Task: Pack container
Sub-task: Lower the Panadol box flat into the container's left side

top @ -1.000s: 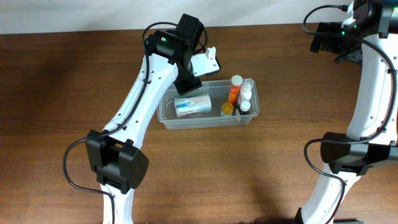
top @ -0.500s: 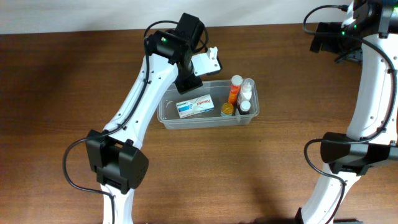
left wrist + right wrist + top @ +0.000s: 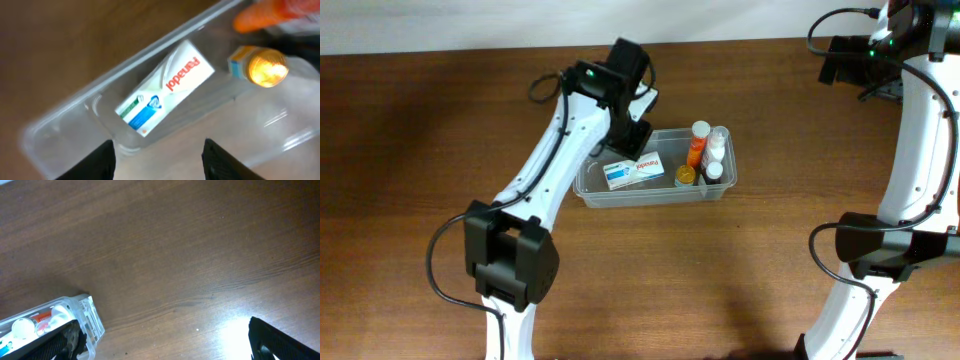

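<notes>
Inside, the container (image 3: 620, 198) holds a white box (image 3: 633, 171) and perhaps four bottles (image 3: 712, 150); left claw (image 3: 161, 152) spread empty.

Left claw (image 3: 159, 157), right claw (image 3: 172, 342) spread

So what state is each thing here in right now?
Container, open-topped, partly filled.
Box, closed, lying flat inside the container.
Bottles, capped, grouped at one end of the container.
Left end effector, open, empty, above the box.
Right end effector, open, empty, away from the container.
</notes>
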Robot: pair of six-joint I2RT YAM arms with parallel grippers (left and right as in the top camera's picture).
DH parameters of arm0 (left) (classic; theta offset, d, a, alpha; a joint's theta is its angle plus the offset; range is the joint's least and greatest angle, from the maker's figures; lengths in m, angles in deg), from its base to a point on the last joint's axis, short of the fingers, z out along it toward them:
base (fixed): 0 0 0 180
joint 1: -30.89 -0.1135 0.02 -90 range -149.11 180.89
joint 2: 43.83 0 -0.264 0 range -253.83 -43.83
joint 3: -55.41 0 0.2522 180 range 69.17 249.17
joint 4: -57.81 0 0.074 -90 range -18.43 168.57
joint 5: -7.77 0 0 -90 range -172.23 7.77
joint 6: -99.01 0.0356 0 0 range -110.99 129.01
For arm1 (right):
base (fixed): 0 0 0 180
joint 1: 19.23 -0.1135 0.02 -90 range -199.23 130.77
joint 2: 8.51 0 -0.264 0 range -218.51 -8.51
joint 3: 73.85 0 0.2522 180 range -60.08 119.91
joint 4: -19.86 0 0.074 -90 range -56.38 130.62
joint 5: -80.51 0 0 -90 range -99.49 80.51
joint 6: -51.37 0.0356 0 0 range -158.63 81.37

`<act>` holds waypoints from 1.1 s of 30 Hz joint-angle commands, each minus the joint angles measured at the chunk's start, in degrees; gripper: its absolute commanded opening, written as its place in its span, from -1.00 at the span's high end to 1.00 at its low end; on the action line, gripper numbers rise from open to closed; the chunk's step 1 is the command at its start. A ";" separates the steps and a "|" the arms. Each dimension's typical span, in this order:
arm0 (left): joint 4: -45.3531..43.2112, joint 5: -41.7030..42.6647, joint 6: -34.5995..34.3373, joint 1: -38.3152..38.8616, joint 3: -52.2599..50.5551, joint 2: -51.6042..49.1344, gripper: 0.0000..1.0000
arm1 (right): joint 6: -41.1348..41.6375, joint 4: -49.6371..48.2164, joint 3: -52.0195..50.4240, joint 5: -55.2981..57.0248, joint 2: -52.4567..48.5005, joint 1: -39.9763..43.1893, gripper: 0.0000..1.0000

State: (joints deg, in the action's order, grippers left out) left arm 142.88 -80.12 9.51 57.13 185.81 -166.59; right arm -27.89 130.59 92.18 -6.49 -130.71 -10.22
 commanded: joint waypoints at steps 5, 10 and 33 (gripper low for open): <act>-7.15 -1.51 -16.44 -0.13 -9.53 -0.31 -0.12 | 0.50 0.35 1.11 0.28 0.31 0.04 -0.97; -9.25 -3.17 -20.61 -0.13 -11.85 -0.31 -0.10 | 0.50 0.33 1.11 0.28 0.31 0.04 -0.97; -15.26 -7.74 -34.47 -0.22 -20.06 -0.31 0.17 | 0.50 0.35 1.11 0.28 0.31 0.04 -0.97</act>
State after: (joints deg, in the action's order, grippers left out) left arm 128.04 -87.20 -22.78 57.13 167.36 -166.63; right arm -27.85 130.59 92.18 -6.49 -130.71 -10.22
